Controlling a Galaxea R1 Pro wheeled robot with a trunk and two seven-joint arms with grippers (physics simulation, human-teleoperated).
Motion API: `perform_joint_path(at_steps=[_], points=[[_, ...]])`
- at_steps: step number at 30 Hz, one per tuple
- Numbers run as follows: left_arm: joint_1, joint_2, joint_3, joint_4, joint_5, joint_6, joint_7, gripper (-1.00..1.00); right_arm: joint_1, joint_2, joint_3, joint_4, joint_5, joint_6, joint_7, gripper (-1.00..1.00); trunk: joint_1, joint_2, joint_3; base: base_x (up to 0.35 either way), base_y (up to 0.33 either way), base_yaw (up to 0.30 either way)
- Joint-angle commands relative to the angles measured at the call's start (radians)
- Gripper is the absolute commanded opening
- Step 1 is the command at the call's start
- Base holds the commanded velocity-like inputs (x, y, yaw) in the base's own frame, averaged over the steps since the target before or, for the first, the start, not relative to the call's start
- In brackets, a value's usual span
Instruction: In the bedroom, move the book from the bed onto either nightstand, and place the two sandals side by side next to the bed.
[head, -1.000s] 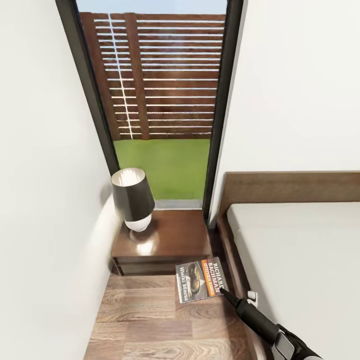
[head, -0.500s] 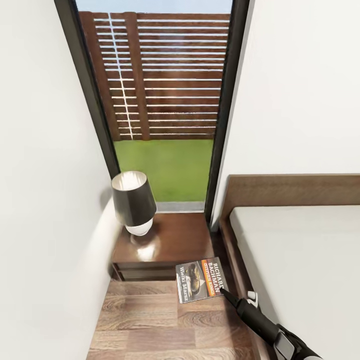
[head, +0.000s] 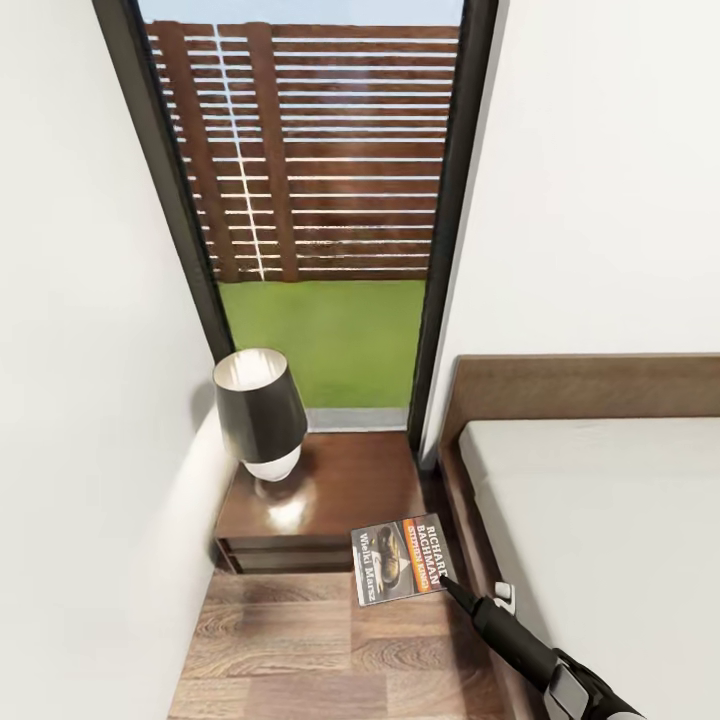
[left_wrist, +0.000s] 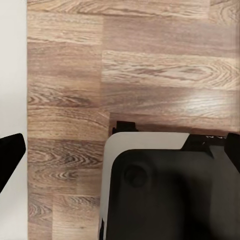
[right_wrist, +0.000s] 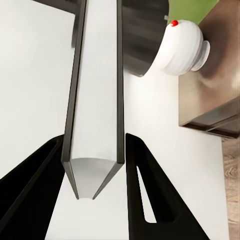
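The book (head: 398, 559), dark-covered with an orange picture and white lettering, hangs above the wood floor just in front of the nightstand (head: 345, 478). My right gripper (head: 447, 582) is shut on its near corner. In the right wrist view the book (right_wrist: 95, 90) is seen edge-on, between the two black fingers (right_wrist: 150, 195) of my right gripper (right_wrist: 95, 137). The bed (head: 600, 520), with its grey mattress and brown headboard, lies to the right. My left gripper (left_wrist: 125, 145) points down at the floor with its fingers wide apart, open. The sandals are out of view.
A black-shaded lamp (head: 258, 408) with a white base (right_wrist: 182, 47) stands on the left half of the nightstand. White walls close in on the left and behind the bed. A tall black-framed window (head: 320, 200) stands behind the nightstand. A narrow floor strip (head: 300, 640) runs between wall and bed.
The whole head view has shifted slightly as the camera moved; the nightstand and lamp sit a little lower and further left. The book stays held in my right gripper.
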Motion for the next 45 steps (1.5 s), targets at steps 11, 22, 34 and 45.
perform_joint_path(at_steps=[11, 22, 34, 45], points=[[-0.001, 0.0, -0.007, -0.001, 0.01, -0.003, -0.004, 1.0, 0.0, 0.0, 0.006, 0.0, -0.004, 0.01, -0.04, -1.0, 0.0, -0.001, -0.001, 0.026, -0.021, 0.0], [-0.001, 0.0, -0.007, 0.0, 0.01, -0.003, -0.004, 1.0, 0.0, 0.0, 0.007, -0.001, -0.004, 0.011, -0.072, -1.0, 0.0, -0.001, -0.001, 0.001, -0.001, 0.0], [-0.001, 0.0, -0.007, 0.001, 0.01, -0.003, -0.004, 1.0, 0.0, 0.001, 0.005, 0.0, -0.013, 0.011, -0.075, -1.0, 0.0, -0.001, -0.001, 0.085, 0.044, 0.0], [-0.001, -0.004, -0.007, -0.001, 0.01, -0.004, -0.005, 1.0, 0.0, 0.0, 0.001, -0.002, -0.011, 0.012, -0.075, -1.0, 0.0, -0.001, -0.001, 0.069, 0.029, 0.0]])
